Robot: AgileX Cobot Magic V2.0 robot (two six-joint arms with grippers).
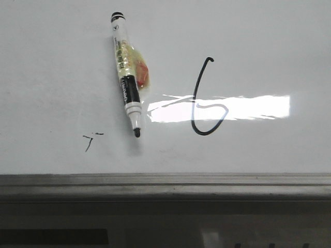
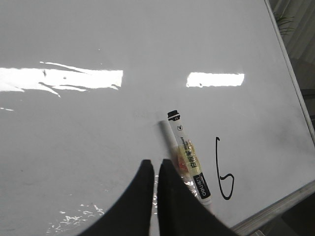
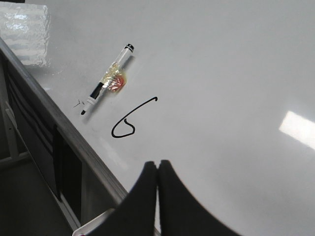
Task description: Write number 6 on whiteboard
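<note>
Figure: we see the number 6 [image 1: 206,101] already drawn on the whiteboard [image 1: 51,62], its loop crossing the bright glare and its stem rising to a small hook.
Marker: the marker [image 1: 128,82] lies loose on the board just beside the 6, uncapped, tip toward the grey ledge [image 1: 165,181], cap end away from it.
Long axis: it runs at a slant to the stem of the 6, and roughly in line with our left hand's reach.
Left hand: our left hand [image 2: 155,169] is closed and empty; the marker lies just ahead of its tips and slightly to one side, the 6 beyond that.
Right hand: our right hand [image 3: 157,169] is closed and empty too, with the 6 ahead of it and the marker farther off.
Nearer arm: we judge the left.
Progress: writing looks finished.
</note>
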